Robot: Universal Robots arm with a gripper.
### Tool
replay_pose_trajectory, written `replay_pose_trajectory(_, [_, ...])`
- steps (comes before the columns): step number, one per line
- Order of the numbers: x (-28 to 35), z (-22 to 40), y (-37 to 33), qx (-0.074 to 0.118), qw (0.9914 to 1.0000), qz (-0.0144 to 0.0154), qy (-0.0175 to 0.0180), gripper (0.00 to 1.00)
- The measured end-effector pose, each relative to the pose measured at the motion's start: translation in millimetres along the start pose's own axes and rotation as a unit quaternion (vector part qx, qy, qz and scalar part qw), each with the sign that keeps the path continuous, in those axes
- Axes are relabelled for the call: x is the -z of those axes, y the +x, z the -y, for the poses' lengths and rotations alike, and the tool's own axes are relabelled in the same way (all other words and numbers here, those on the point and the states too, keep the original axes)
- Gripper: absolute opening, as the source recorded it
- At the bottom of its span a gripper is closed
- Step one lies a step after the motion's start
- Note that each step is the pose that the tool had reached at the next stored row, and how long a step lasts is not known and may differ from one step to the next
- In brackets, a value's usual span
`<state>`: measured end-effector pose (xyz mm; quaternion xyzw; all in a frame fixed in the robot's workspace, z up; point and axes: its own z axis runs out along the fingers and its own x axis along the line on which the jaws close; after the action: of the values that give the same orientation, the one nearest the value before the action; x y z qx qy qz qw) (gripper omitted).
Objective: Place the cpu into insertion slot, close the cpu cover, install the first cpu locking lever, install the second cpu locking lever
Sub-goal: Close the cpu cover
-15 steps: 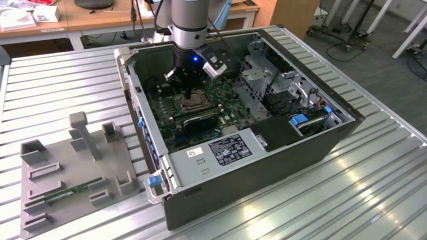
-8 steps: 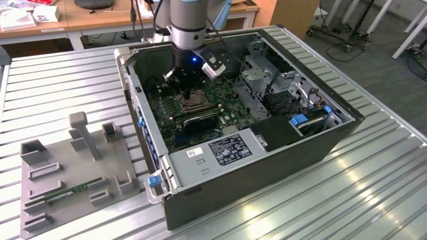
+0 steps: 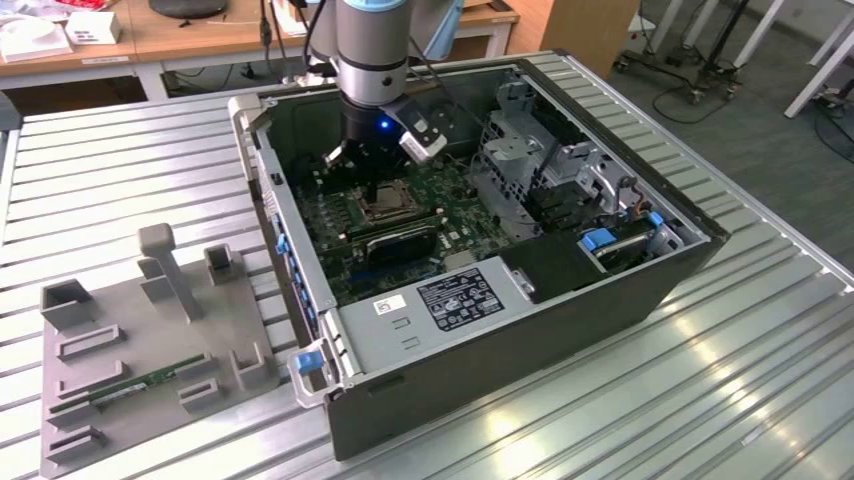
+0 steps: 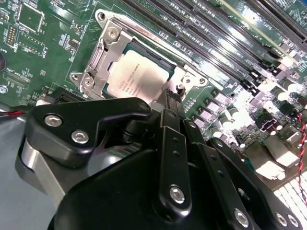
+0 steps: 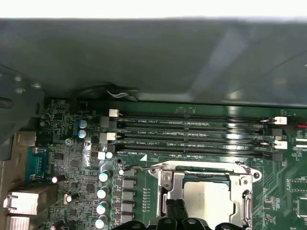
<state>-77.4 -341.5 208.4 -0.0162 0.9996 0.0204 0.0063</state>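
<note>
The cpu (image 4: 129, 79) (image 5: 208, 202) lies flat in the insertion slot (image 3: 382, 204) on the green board inside the open computer case. The silvery cpu cover (image 4: 103, 52) (image 5: 168, 183) is down around it, framing its pale face. A thin wire locking lever (image 5: 144, 167) runs along one side of the socket. My gripper (image 4: 171, 103) (image 5: 175, 209) (image 3: 363, 165) hangs low over the socket's edge, its two narrow black fingers pressed together with nothing seen between them. The gripper body hides part of the socket in the second wrist view.
Long black memory slots (image 5: 192, 134) (image 4: 216, 38) lie beside the socket. The case wall (image 5: 144, 57) rises close behind them. A drive cage (image 3: 534, 170) and power supply (image 3: 447, 298) fill the case's other side. A grey fixture tray (image 3: 134, 340) holding a memory stick (image 3: 140, 385) sits at the exterior view's left.
</note>
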Motion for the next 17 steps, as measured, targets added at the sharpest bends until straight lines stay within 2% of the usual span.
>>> replay_pose_trajectory(8, [-0.7,0.0,1.3,0.000,1.00000,0.0000,0.0000,0.11])
replay_pose_trajectory(13, [-4.5,0.1,1.8,0.000,1.00000,0.0000,0.0000,0.11])
replay_pose_trajectory(17, [-5.2,0.1,2.1,0.000,1.00000,0.0000,0.0000,0.11])
